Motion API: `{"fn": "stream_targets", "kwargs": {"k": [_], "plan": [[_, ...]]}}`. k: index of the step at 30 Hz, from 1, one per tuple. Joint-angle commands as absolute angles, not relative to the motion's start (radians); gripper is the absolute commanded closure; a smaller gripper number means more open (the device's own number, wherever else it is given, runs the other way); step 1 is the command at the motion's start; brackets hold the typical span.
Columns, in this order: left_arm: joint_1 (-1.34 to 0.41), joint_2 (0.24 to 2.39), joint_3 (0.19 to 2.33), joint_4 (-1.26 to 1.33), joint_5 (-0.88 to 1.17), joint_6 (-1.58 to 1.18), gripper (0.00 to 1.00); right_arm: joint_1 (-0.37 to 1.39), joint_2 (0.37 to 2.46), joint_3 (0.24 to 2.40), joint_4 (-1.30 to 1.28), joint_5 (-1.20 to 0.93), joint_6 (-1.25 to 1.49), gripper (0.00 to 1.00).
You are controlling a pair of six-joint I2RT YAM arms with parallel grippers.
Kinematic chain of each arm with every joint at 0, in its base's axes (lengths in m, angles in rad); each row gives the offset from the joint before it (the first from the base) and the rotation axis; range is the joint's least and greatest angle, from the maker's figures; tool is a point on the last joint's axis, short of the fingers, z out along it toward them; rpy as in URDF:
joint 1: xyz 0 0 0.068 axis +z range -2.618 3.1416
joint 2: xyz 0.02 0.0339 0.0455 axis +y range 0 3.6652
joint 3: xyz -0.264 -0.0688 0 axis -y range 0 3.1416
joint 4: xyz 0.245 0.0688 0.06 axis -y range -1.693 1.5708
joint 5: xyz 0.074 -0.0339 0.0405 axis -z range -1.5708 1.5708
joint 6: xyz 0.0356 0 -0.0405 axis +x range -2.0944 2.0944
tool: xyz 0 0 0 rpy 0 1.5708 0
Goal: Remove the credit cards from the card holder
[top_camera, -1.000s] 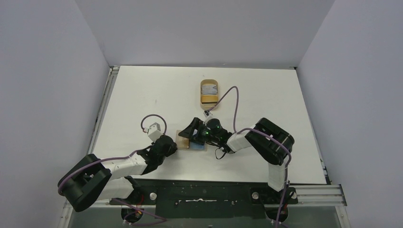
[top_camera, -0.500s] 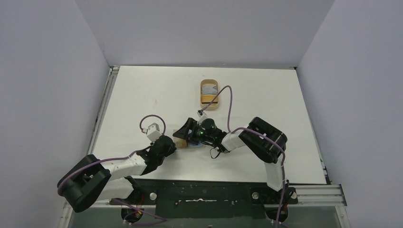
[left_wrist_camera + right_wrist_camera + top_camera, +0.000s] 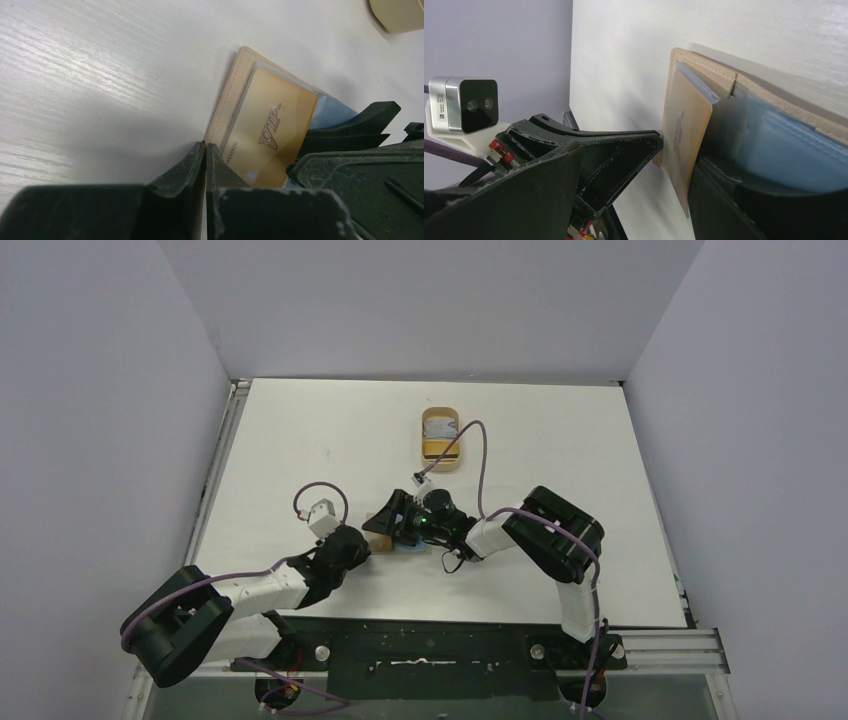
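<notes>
one tan wallet [image 3: 235, 95] lies on the table [image 3: 300, 440] by the middle of its near edge. one gold card shows in it, against its light blue [image 3: 332, 107] inside. the left end effector [image 3: 205, 150] is clenched at the wallet's corner. the right end effector [image 3: 676, 155] is spread, straddling the gold card's edge. one oval dish [image 3: 424, 440] sits toward the far edge.

We are seeing a beige-tan card holder [image 3: 231, 100] with pale stitching along its edge, a gold card [image 3: 272, 135] carrying darker "VIP" lettering, a light blue pocket of the holder, a tan dish [image 3: 440, 450], and a white table [image 3: 100, 65] showing faint grain lines.
</notes>
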State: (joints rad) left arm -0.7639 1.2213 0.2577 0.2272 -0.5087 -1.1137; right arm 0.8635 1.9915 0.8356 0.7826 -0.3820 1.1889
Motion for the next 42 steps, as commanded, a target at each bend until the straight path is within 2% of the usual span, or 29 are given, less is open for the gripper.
{"fn": "stream_targets", "kwargs": {"k": [1,42], "plan": [[-0.769,1.216,0.265,0.261,-0.47,-1.119,1.0,0.871,1.934,0.833,0.804,-0.443,1.178,0.28],[-0.77,1.229,0.276,0.243,-0.477,-1.119,1.0,0.804,1.851,0.723,0.857,-0.477,1.188,0.31]]}}
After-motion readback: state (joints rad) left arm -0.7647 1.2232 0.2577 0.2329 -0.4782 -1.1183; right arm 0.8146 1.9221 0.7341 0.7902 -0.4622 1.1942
